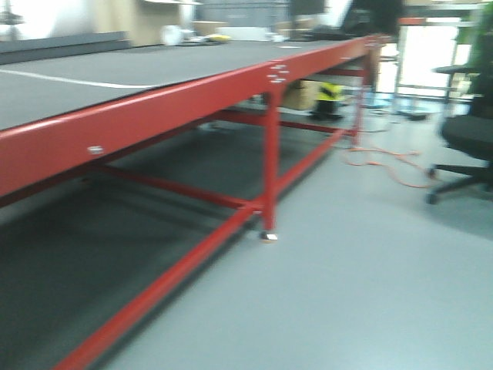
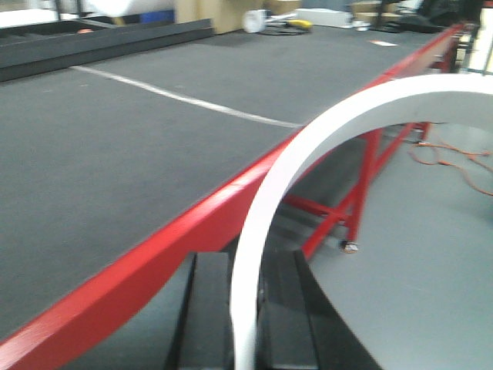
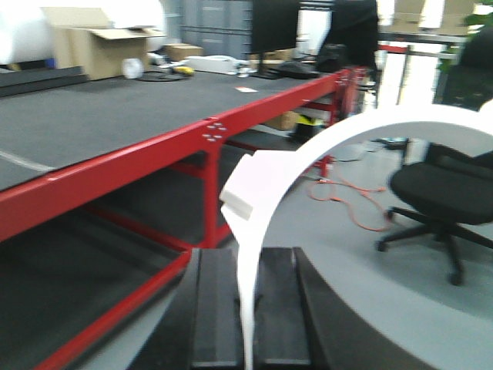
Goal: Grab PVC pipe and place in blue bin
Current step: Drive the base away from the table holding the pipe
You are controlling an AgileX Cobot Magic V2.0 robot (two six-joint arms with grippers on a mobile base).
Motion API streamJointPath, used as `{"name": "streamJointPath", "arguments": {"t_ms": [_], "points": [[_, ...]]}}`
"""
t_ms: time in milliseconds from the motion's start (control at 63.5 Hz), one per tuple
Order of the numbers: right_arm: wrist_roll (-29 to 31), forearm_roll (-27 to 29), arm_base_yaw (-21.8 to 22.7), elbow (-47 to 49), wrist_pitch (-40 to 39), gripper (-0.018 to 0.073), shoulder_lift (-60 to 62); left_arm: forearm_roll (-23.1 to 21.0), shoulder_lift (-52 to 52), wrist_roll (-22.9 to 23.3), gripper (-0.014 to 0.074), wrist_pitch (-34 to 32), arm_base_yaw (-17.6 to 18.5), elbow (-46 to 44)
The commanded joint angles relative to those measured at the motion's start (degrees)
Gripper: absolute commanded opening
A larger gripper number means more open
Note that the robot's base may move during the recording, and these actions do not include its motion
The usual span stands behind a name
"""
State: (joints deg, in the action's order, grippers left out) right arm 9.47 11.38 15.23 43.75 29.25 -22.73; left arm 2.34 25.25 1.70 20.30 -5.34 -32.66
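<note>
Left wrist view: table (image 2: pixel 115 169) at left. The left pincer (image 2: pixel 246 270) is clenched on the pipe (image 2: pixel 308 146), which stands edge-on between its black fingers (image 2: pixel 208 308) and arcs up and rightward above the floor. Right wrist view: the right pincer (image 3: pixel 246 266) likewise grips pipe (image 3: pixel 323 142), a squared end just above it. Chair (image 3: pixel 439 193) far right.
</note>
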Motion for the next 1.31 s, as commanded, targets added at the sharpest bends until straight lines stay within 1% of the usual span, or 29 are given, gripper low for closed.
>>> {"name": "streamJointPath", "arguments": {"t_ms": [0,1291], "points": [[0.22,-0.17,0.00,-0.04,-1.39,-0.0169,0.10,-0.55,-0.37,0.44,-0.0111,-1.76,-0.25,0.02],[0.22,-0.17,0.00,-0.04,-1.39,-0.0169,0.10,-0.55,-0.37,0.44,-0.0111,-1.76,-0.25,0.02]]}}
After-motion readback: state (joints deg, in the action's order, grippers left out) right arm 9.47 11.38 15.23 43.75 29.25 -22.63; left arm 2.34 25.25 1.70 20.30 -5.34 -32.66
